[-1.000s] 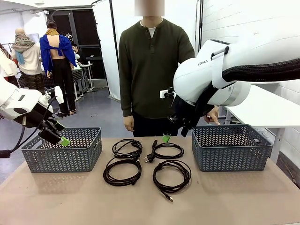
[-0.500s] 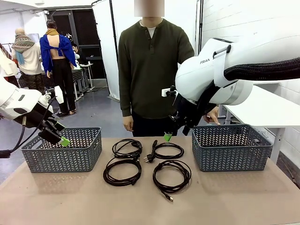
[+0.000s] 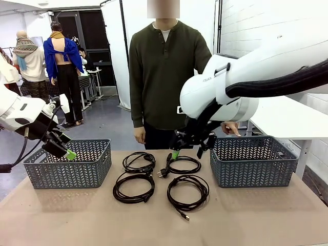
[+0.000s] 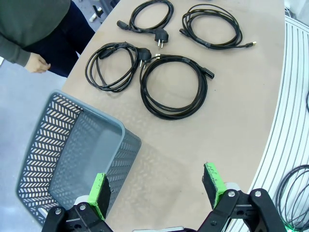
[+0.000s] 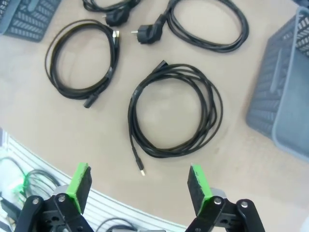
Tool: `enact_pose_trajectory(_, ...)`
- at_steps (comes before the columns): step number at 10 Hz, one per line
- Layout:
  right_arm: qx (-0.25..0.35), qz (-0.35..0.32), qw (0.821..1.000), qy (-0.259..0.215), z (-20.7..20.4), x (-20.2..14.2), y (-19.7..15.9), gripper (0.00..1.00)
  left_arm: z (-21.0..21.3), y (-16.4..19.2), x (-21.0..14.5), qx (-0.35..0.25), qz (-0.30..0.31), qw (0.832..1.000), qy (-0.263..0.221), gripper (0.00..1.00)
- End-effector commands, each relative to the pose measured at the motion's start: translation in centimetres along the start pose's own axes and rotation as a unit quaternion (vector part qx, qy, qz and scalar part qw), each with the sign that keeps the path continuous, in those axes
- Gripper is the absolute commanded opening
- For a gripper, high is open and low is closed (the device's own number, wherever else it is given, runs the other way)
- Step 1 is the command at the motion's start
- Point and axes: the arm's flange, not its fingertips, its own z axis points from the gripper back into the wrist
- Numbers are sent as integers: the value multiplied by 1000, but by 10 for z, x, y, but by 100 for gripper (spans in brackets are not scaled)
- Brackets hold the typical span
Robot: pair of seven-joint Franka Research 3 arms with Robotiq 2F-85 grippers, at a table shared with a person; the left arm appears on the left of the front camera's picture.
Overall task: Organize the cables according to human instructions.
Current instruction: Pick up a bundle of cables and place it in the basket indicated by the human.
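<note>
over the last second the right arm swung down and toward the middle, so the right claw (image 3: 187,152) now hung well above the desk, nearest the near-right coil, fingers apart and empty. all four cables (image 5: 214,108) lay loose on the desk (image 3: 77,215) between the left basket (image 3: 66,174) and the right basket (image 3: 251,171), none sorted yet. the left claw (image 3: 64,151), equally spread and empty, had not moved from over the left basket. the human (image 3: 166,72) stood at the far edge. this looked like the approach to a first pick.
</note>
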Motion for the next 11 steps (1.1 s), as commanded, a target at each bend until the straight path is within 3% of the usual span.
enact_pose_trajectory(1, -29, -30, 999, 24, -13, 20, 12, 100, -1, 3, -3, -5, 0, 1000, -5, 100)
enact_pose_trajectory(6, -76, -82, 993, 37, -74, 37, 19, 100, -1, 3, -3, -5, 0, 1000, -5, 100)
enact_pose_trajectory(11, -65, -113, 989, 68, -110, 45, 20, 100, -1, 3, -3, -5, 0, 1000, -5, 100)
